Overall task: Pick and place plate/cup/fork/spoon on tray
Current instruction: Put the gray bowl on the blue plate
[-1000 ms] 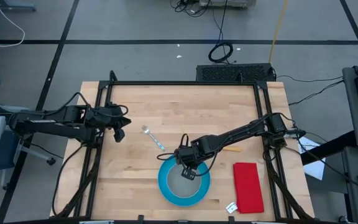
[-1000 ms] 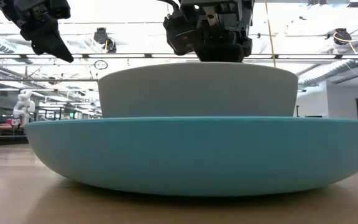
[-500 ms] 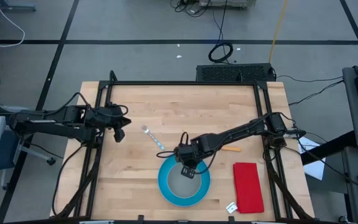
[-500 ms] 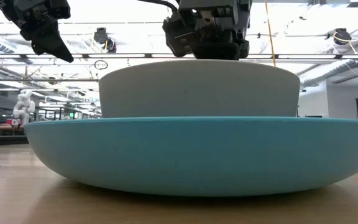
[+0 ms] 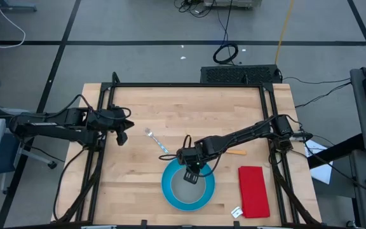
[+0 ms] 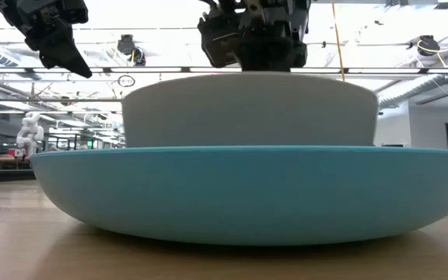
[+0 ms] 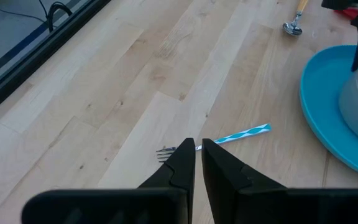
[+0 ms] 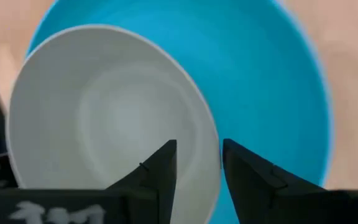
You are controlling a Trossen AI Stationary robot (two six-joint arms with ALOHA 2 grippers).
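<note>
The pale-grey cup (image 8: pixel 104 124) stands on its base inside the blue plate (image 8: pixel 272 93), which lies on the wooden table near its front edge (image 5: pixel 170 191). My right gripper (image 8: pixel 199 149) hovers open just over the cup's far rim, one finger above the inside and one above the outside, touching nothing. The fork (image 7: pixel 229 137) lies flat to the plate's far left. The spoon (image 5: pixel 236 151) lies flat to its far right. My left gripper (image 5: pixel 123 137) waits shut above the table's left side. The tray is out of view.
A red rectangular cloth (image 5: pixel 254 191) lies right of the plate, with a small white tag (image 5: pixel 236 212) near it. Black frame rails (image 5: pixel 189 85) run along the table's far, left and right edges. Bare wood lies between the fork and the far rail.
My right gripper has opened, letting go of the cup's rim, and has risen a little above it. The cup stays standing in the plate.
</note>
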